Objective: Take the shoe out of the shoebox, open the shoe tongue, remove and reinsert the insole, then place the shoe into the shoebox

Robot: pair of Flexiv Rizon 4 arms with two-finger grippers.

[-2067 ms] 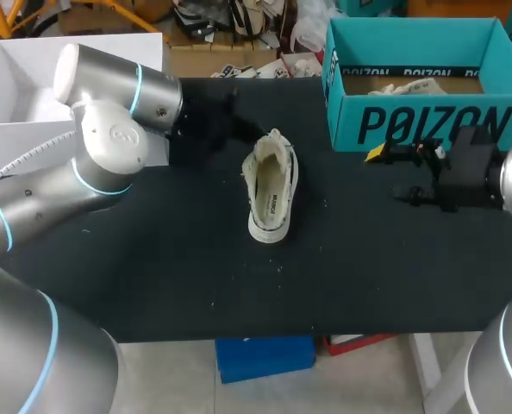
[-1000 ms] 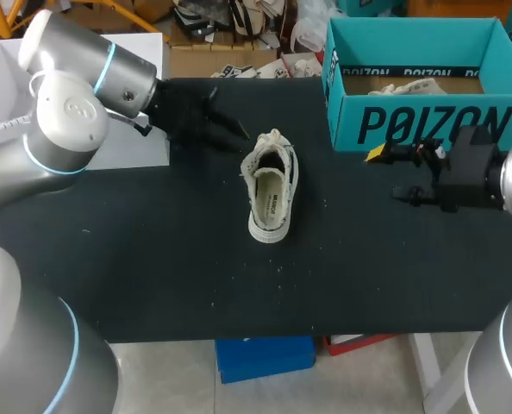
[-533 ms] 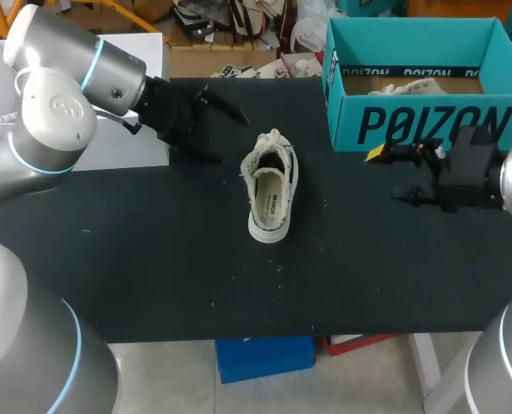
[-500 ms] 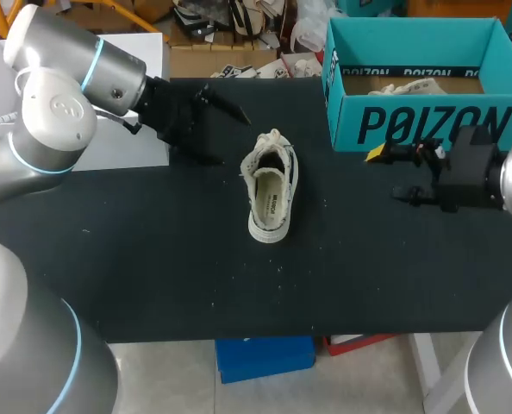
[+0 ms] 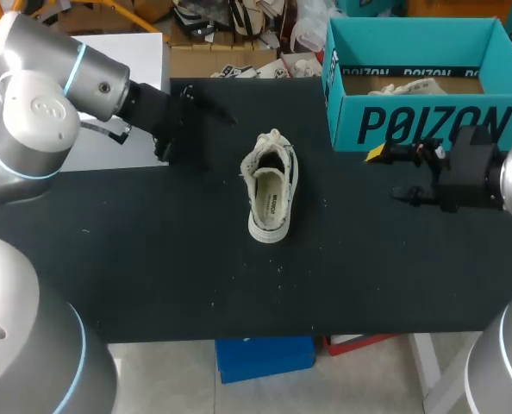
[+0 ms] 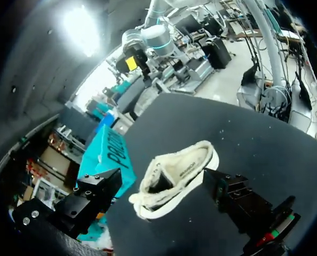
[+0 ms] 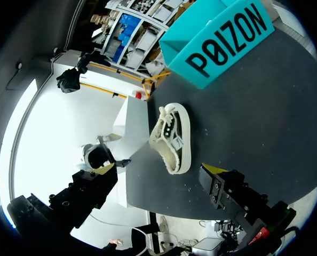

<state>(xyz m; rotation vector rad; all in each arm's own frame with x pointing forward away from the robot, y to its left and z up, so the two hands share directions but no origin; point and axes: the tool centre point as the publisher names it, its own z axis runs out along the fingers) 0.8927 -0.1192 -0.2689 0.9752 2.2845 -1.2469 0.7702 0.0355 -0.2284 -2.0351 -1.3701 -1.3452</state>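
Head view looks down on the white shoe (image 5: 270,197), which stands on its sole in the middle of the black table (image 5: 152,276), outside the teal shoebox (image 5: 420,125) and apart from it. Only this view sees into the box, where something pale (image 5: 408,86) lies, perhaps a second shoe. The left gripper (image 5: 197,138) is near the shoe, spread wide and empty. Its wrist view shows the shoe's opening ahead of it. The right gripper (image 5: 385,175), also wide and empty, is just before the box wall. Its wrist view shows the laces.
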